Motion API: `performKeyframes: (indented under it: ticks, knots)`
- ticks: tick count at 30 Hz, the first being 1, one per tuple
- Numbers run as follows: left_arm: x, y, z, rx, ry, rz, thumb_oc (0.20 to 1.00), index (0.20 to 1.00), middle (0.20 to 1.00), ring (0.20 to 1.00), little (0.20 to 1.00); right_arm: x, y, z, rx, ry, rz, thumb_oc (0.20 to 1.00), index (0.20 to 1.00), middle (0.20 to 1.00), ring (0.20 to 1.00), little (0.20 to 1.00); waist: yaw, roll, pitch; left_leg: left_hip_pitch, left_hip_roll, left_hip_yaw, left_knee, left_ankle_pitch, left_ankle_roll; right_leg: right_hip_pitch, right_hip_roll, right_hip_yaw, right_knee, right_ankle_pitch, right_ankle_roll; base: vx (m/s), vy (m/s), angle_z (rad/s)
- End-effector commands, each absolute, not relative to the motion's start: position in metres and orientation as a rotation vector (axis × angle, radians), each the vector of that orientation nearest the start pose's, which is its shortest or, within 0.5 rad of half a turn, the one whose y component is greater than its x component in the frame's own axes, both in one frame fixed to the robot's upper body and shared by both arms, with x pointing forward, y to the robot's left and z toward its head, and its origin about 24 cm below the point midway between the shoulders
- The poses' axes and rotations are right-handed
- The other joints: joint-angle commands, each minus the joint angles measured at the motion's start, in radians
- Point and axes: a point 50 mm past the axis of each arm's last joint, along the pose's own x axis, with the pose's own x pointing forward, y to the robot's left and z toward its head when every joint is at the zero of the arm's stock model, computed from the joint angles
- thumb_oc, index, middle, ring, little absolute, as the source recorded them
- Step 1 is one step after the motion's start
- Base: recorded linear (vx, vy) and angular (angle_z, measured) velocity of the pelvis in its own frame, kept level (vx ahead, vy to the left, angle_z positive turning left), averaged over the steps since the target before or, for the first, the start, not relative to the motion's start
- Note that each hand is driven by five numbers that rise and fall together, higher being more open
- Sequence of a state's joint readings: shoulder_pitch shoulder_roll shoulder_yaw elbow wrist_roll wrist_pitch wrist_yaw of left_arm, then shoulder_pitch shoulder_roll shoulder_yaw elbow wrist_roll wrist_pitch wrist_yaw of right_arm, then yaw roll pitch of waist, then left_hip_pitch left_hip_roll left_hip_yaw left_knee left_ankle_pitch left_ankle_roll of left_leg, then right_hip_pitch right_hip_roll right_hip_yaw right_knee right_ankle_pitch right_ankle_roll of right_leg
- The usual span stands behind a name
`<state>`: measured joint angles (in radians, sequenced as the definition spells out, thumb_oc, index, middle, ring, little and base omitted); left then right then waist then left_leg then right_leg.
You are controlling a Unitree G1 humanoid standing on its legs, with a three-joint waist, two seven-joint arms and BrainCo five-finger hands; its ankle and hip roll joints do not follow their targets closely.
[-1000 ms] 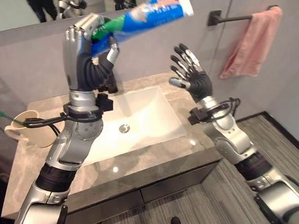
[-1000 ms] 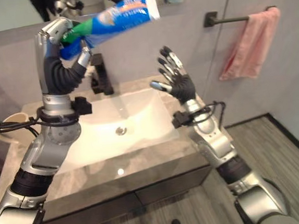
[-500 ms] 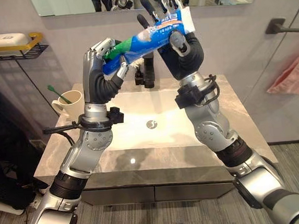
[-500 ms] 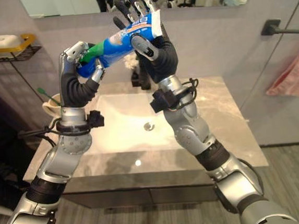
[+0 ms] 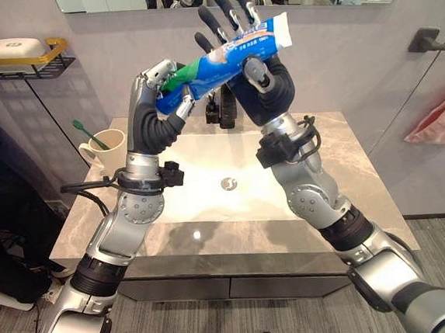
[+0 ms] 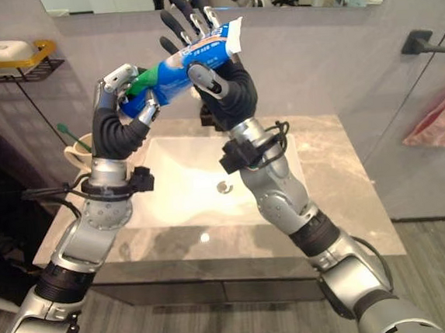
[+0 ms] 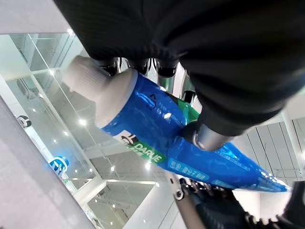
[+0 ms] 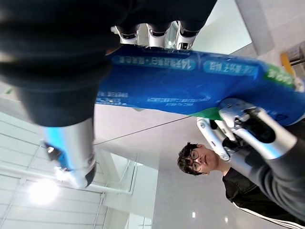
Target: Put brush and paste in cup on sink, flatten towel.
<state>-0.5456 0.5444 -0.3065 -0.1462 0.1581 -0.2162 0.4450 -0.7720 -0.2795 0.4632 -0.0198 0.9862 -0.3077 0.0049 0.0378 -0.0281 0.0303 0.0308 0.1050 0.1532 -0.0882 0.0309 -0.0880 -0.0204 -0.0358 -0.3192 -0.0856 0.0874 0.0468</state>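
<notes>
High above the sink basin (image 5: 209, 195) I hold a blue and green toothpaste tube (image 5: 228, 55) with a white cap. My left hand (image 5: 151, 110) is shut on its cap end, fingers and thumb curled round it (image 7: 143, 124). My right hand (image 5: 267, 92) stands against the tube's flat end, fingers straight up behind it and the thumb across its front (image 8: 190, 81). A cream cup (image 5: 105, 148) holding a green toothbrush (image 5: 86, 135) sits on the counter's back left corner. A pink towel (image 5: 440, 115) hangs bunched at the right wall.
A black faucet (image 5: 225, 112) rises behind the basin, below the hands. A wire shelf (image 5: 11, 69) with a soap bar is on the left wall, a dark towel bar (image 5: 430, 39) on the right. A person (image 8: 195, 157) shows past the tube.
The camera has swung left. My right hand rose from beside the basin to the tube's flat end. The left hand keeps its hold on the cap end.
</notes>
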Motion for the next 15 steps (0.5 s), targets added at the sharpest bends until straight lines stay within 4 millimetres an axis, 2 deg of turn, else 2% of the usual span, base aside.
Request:
performKeyframes:
  ticks: [1,12,13,14,15]
  knots:
    - [0.281,0.124,0.249,0.526,-1.075,-0.045,0.200,0.200,0.200,0.200,0.200,0.291,-0.051,0.276,0.649,-0.762,0.804,0.200,0.200,0.200,0.200,0.200,-0.002,-0.042,-0.030,-0.070,0.025,-0.001,0.001,0.077,-0.072,0.109,-0.087,0.039,0.000,-0.061,0.096,0.00,0.000,0.00]
    - [0.278,0.128,0.237,0.521,-1.025,-0.035,0.200,0.200,0.200,0.200,0.200,0.299,-0.065,0.265,0.666,-0.743,0.641,0.200,0.200,0.200,0.200,0.200,-0.007,-0.031,-0.025,-0.068,0.015,-0.005,0.001,0.068,-0.064,0.111,-0.100,0.026,0.020,-0.070,0.098,0.00,0.000,0.00]
    - [0.278,0.130,0.235,0.521,-1.015,-0.029,0.341,0.341,0.341,0.341,0.341,0.300,-0.067,0.264,0.663,-0.743,0.618,0.200,0.200,0.200,0.200,0.200,-0.005,-0.030,-0.023,-0.069,0.014,-0.007,0.001,0.067,-0.063,0.111,-0.102,0.025,0.022,-0.070,0.099,0.00,0.000,0.00]
    - [0.278,0.133,0.232,0.523,-0.998,-0.018,0.774,0.774,0.774,0.774,0.774,0.301,-0.069,0.264,0.657,-0.745,0.594,0.200,0.200,0.200,0.200,0.200,-0.002,-0.031,-0.022,-0.071,0.012,-0.011,0.001,0.067,-0.061,0.111,-0.103,0.023,0.024,-0.072,0.099,0.00,0.000,0.00]
    - [0.279,0.135,0.228,0.522,-0.975,0.002,1.000,1.000,1.000,1.000,1.000,0.302,-0.072,0.262,0.652,-0.746,0.565,0.200,0.200,0.200,0.200,0.200,0.001,-0.032,-0.022,-0.074,0.010,-0.016,0.001,0.067,-0.061,0.113,-0.104,0.019,0.025,-0.072,0.098,0.01,0.005,0.05]
